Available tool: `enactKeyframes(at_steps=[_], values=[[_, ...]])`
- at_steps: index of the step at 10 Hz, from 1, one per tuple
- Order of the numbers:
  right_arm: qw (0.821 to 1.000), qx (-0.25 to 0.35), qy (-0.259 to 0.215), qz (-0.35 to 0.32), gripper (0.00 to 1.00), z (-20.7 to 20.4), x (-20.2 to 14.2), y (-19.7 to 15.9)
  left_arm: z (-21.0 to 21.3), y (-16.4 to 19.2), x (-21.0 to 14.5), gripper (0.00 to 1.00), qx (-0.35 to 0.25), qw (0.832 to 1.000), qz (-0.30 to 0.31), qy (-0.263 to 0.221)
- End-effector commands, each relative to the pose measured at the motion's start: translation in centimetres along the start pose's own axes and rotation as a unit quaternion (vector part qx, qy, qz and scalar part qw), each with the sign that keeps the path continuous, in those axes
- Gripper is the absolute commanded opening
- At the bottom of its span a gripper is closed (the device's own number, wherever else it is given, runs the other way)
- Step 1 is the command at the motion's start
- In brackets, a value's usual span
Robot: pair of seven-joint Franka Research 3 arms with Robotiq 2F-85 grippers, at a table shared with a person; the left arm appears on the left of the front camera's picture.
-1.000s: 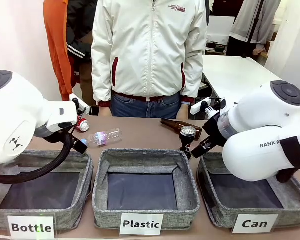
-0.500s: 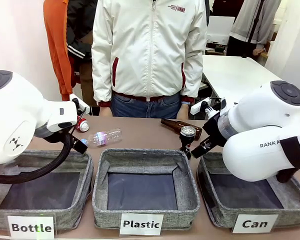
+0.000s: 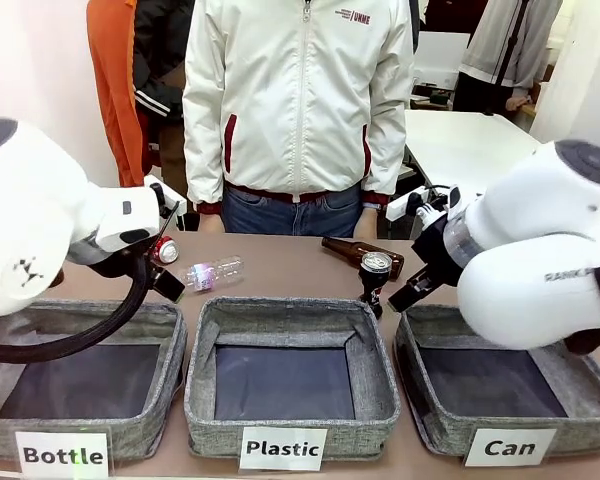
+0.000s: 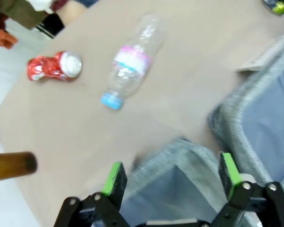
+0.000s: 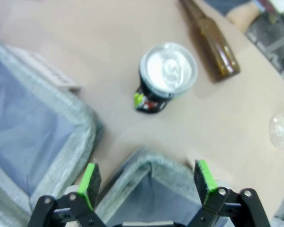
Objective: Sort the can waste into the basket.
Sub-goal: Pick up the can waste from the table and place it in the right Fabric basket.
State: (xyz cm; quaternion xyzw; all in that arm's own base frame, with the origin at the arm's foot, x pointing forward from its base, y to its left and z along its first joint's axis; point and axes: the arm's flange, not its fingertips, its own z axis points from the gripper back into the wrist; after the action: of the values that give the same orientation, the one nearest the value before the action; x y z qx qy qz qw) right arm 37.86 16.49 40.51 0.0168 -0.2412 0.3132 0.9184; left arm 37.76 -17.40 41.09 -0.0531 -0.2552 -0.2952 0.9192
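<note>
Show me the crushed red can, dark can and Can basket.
crushed red can [image 4: 54, 67]: left wrist view, body.
dark can [image 5: 168, 68]: right wrist view, silver top.
Can basket [image 3: 435, 435]: front view, front wall.

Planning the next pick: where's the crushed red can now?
Front view: the crushed red can lies far left, beyond the Bottle basket, beside the clear plastic bottle.

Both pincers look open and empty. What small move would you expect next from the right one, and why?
Probably the right pincer should ease forward and down over the dark can. The can stands upright on the table near the far corner of the Can basket, almost straight ahead of the open, empty jaws, so a short advance would bracket it.
</note>
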Motion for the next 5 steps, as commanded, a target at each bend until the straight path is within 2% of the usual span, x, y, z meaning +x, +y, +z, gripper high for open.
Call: enactKeyframes(at_steps=[1,3,4,5], values=[[0.996,0.061,0.027,-0.052,1.0,5.9,-2.3,0.4,6.0,-0.4,-4.2,1.0,-0.056,0.998,-0.021,0.016],[0.98,0.163,-0.039,-0.108,1.0,10.7,-4.5,-0.8,10.5,0.4,-7.6,1.0,-0.125,0.992,-0.026,-0.004],[0.959,0.219,-0.08,-0.164,1.0,13.3,-6.4,-2.5,13.3,2.5,-10.4,1.0,-0.136,0.99,-0.029,-0.036],[0.934,0.249,-0.115,-0.228,1.0,14.9,-8.7,-4.5,15.1,5.3,-13.3,1.0,-0.162,0.984,-0.012,-0.072]])
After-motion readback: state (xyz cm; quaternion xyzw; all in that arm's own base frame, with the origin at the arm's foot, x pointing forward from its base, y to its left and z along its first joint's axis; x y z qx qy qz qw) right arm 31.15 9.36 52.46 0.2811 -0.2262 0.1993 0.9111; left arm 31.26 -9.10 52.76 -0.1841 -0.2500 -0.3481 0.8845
